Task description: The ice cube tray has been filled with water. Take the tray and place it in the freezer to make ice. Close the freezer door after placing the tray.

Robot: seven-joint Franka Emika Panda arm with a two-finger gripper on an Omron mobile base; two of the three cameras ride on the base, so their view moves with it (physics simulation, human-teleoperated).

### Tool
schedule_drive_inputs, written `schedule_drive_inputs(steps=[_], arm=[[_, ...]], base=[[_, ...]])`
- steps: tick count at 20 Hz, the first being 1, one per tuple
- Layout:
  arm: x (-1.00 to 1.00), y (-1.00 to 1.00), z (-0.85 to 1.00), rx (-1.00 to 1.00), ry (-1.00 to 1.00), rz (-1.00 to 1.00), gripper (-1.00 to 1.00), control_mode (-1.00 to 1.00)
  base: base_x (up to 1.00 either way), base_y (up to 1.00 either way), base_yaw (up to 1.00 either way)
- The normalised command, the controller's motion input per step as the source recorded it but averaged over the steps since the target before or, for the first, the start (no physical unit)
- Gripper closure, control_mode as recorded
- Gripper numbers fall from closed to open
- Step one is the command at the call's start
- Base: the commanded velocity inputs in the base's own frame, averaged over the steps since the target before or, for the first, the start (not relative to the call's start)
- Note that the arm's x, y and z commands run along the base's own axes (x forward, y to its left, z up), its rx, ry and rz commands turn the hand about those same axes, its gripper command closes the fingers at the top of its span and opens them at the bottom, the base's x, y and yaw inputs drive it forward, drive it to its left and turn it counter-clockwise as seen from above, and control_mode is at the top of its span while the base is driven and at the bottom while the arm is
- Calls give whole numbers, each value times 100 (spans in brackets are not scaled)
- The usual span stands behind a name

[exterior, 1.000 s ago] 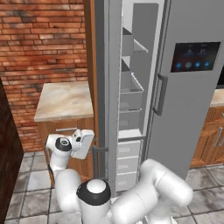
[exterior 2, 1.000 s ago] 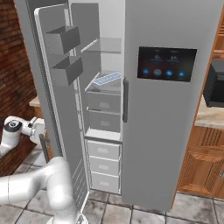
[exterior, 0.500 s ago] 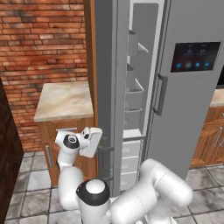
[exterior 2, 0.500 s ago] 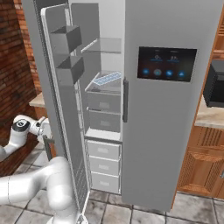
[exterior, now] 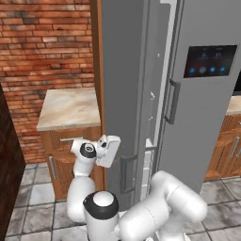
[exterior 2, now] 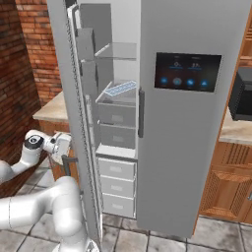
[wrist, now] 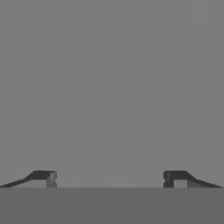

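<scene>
Tray: you can see the ice cube tray (exterior 2: 121, 89) in the right base view, lying on a shelf inside the freezer (exterior 2: 118, 123), above the grey bins and pale drawers.
Door: the freezer door (exterior: 123, 94) stands partly swung in; from the left base view you see its plain outer face, from the right base view its inner edge (exterior 2: 78, 128).
Gripper: your hand view has the gripper (wrist: 109, 177) spread wide with nothing between the fingertips (wrist: 43, 176), facing a flat grey surface up close.
Arm: bent low at the door's outer side, the white hand (exterior: 107, 150) is against the door near its bar handle (exterior: 126, 173).
Neighbours: a wooden counter (exterior: 70, 109) and brick wall (exterior: 47, 42) lie to the left.
</scene>
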Motion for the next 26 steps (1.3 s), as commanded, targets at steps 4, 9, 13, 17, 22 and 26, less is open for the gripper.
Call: schedule_drive_inputs(steps=[4,9,13,17,22,26], arm=[[14,-71,0,0,0,6,-100,-100],[28,-92,0,0,0,20,-100,-100],[29,-83,0,0,0,28,-100,-100],[33,-70,0,0,0,35,-100,-100],[48,-56,0,0,0,34,-100,-100],[67,-37,0,0,2,28,-100,-100]], base=[[0,0,0],[0,0,0],[0,0,0],[0,0,0],[0,0,0],[0,0,0]])
